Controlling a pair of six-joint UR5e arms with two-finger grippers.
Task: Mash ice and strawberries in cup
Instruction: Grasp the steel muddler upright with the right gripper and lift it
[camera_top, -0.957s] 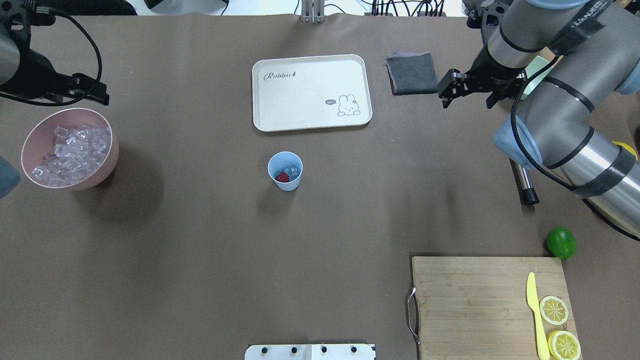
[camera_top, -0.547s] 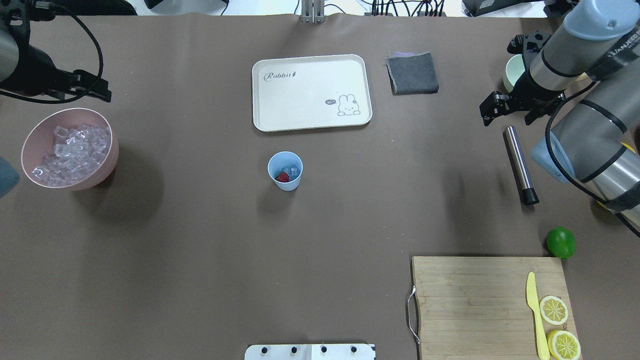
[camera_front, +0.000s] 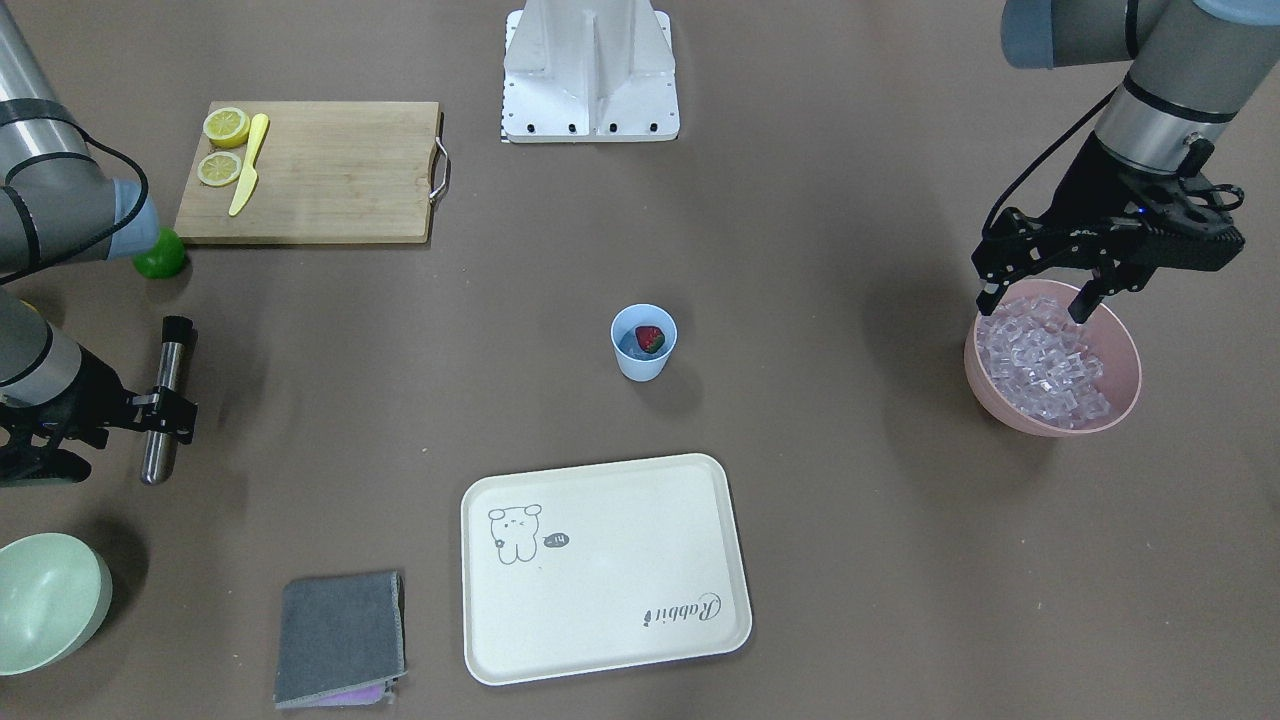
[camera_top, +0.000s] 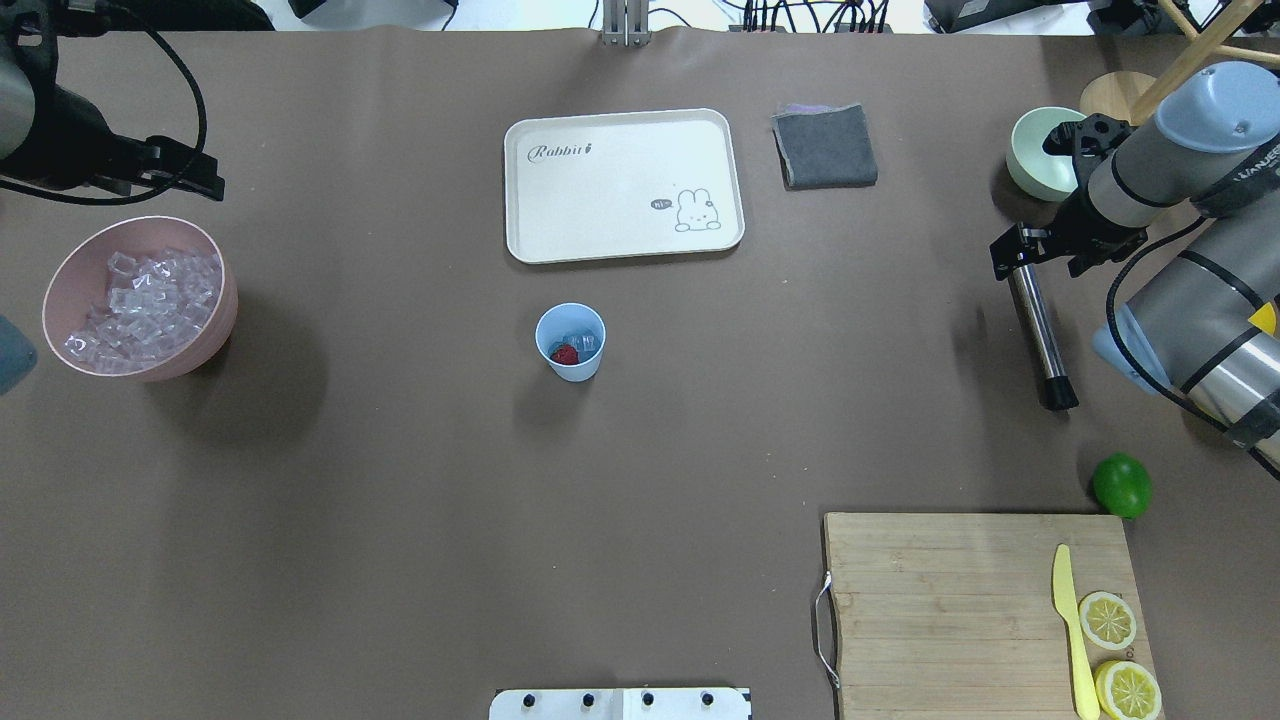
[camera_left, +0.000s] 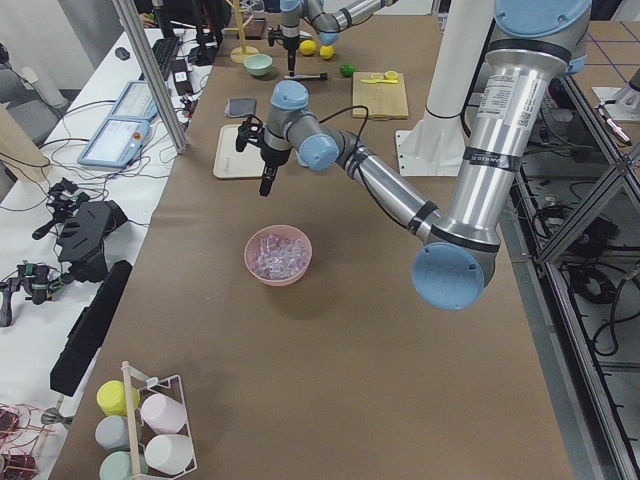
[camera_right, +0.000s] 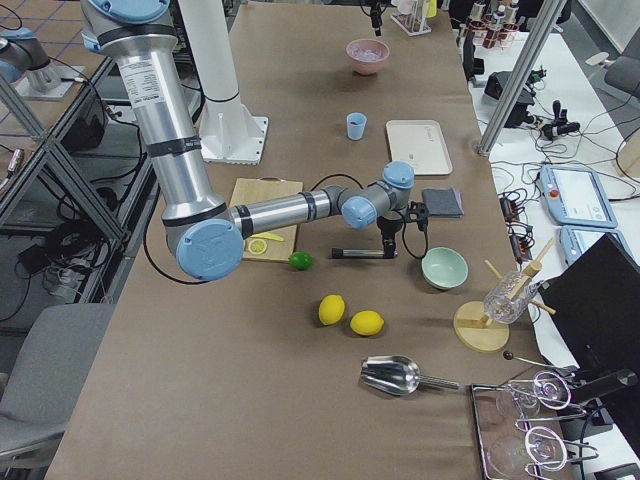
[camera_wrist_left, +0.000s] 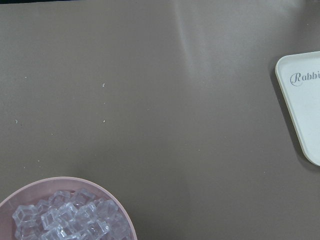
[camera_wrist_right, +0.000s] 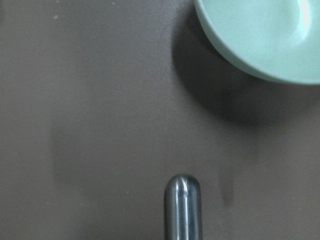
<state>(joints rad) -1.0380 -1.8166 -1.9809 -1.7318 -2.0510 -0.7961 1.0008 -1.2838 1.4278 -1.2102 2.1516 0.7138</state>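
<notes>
Overhead exterior: cup (camera_top: 578, 372) central, strawberry (camera_top: 565, 354) and ice (camera_top: 585, 342) inside, unmashed. Right hand (camera_top: 1020, 262) straddles steel masher (camera_top: 1040, 335) end, likely readying pickup; not clamped.

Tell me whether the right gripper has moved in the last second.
Yes. In the overhead view the right gripper has swung rightward, away from the grey cloth, and now sits at the far end of the steel muddler.

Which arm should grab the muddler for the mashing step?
Right. Its pincer hangs open over the muddler's steel end. The left pincer is open too, but across the table above the pink ice bowl.
</notes>
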